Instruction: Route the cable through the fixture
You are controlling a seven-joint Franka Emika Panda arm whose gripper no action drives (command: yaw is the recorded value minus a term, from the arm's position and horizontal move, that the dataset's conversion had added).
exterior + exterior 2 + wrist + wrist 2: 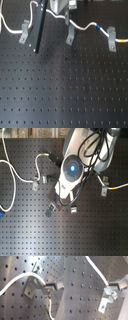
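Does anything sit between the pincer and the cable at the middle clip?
Nothing visible does. In the first wrist view the cable arches over the clip and meets the pincer's finger directly, with only bare board around them.

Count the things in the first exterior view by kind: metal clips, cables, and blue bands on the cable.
Metal clips: 3
White cable: 1
Blue band: 1
Total: 5
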